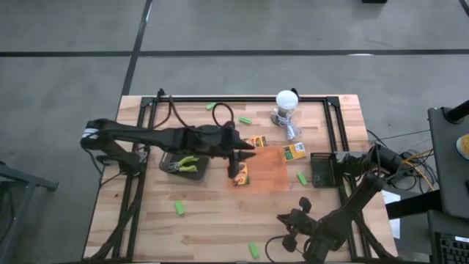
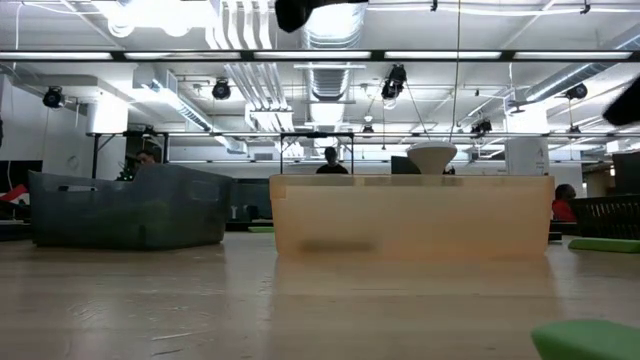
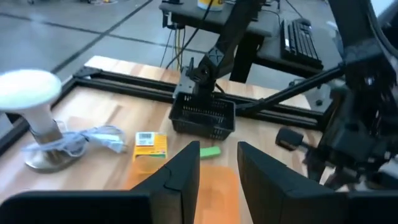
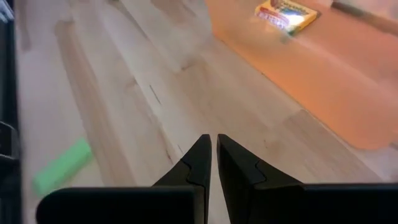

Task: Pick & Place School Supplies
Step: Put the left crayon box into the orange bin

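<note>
left gripper (image 1: 236,163): centre of the overhead frame, above the left edge of the orange tray (image 1: 272,176); fingers (image 3: 183,177) parted with a narrow gap, nothing between them.
right gripper (image 4: 213,163): lower right of the overhead frame, over bare table (image 1: 212,227); fingers pressed together, empty.
crayon boxes: one (image 1: 294,152) lies flat at the tray's upper right edge, one (image 1: 240,174) under the left gripper; printing too small to read.
green piece (image 1: 179,208): lower left of centre, long axis near vertical in frame.
pliers (image 1: 188,164): yellow-green handles, in a dark tray left of centre.

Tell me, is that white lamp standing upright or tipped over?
Upright: the lamp stands on its round base, its head on top, in the left wrist view.
</note>
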Robot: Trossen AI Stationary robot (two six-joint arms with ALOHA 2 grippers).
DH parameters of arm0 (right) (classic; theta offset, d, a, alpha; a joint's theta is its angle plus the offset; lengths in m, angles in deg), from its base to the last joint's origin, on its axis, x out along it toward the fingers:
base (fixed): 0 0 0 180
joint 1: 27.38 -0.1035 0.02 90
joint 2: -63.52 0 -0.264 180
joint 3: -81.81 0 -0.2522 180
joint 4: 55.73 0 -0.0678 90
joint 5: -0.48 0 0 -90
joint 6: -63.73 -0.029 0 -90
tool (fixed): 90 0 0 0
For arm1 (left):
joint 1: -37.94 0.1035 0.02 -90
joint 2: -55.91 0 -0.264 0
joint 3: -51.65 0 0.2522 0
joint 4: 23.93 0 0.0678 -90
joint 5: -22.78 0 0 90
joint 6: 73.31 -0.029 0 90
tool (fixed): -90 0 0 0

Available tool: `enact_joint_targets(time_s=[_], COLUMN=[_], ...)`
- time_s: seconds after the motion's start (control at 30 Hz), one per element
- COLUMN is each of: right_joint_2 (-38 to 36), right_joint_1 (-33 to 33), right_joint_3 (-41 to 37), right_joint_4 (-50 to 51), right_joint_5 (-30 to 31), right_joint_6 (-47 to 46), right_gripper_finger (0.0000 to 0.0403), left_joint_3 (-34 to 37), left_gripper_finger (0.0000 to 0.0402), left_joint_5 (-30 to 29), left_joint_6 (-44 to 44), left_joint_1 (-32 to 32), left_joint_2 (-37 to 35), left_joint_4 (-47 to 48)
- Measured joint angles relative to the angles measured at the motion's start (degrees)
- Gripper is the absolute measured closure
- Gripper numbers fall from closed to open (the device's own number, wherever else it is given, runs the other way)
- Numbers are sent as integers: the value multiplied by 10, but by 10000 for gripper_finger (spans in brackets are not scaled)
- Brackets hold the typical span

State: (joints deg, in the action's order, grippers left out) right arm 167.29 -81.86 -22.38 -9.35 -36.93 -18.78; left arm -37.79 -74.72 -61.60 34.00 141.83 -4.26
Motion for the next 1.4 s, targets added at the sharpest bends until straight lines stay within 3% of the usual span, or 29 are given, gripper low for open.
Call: enact_joint_targets(time_s=[0.1,0.23,0.37,0.6,0.97,1.2,1.3,1.4], right_joint_2=[-28,-82,-149,-266,-317,-312,-312,-312], right_joint_1=[5,14,35,106,280,382,403,428], right_joint_3=[1,0,0,-1,-2,-2,-2,-2], right_joint_4=[11,40,72,81,110,130,130,136], right_joint_5=[7,58,94,84,-22,-127,-135,-138], right_joint_6=[2,1,2,69,177,156,149,114], right_gripper_finger=[376,376,376,376,376,376,376,376], left_joint_3=[0,3,21,80,169,182,182,182], left_gripper_finger=[290,295,300,308,312,312,312,312], left_joint_5=[1,1,1,3,37,39,59,67], left_joint_6=[-49,-118,-122,-128,-119,-85,-83,-14], left_joint_1=[0,0,7,31,88,117,128,141], left_joint_2=[-18,-40,-55,-78,-91,-90,-90,-87], left_joint_4=[22,59,62,62,2,16,11,-7])
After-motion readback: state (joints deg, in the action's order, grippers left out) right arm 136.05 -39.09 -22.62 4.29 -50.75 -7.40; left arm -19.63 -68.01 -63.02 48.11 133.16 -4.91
